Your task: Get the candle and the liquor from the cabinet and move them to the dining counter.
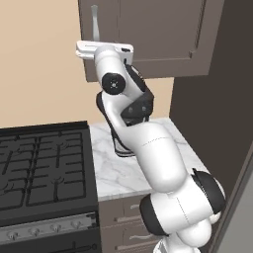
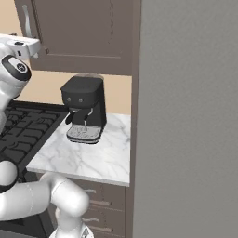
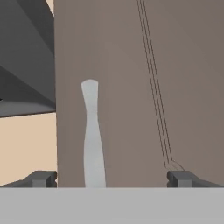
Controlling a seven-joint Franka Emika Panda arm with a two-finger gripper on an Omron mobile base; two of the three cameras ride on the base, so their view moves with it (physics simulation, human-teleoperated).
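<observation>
Closed cabinet (image 3: 131, 87) faces the wide-open claw (image 3: 111, 178) at its handle (image 3: 92, 135).

The cabinet (image 1: 163, 39) is dark brown with panelled doors, mounted on the wall above the marble tabletop. Its doors are shut. A long silver handle (image 3: 92, 135) stands vertically near the door's left edge.

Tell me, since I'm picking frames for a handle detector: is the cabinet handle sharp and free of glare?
Hand view: the handle is soft-edged, evenly pale, no glare, flat light on the cabinet. Left base view: handle small, slightly blurred. Right base view: handle thin, no highlights.
</observation>
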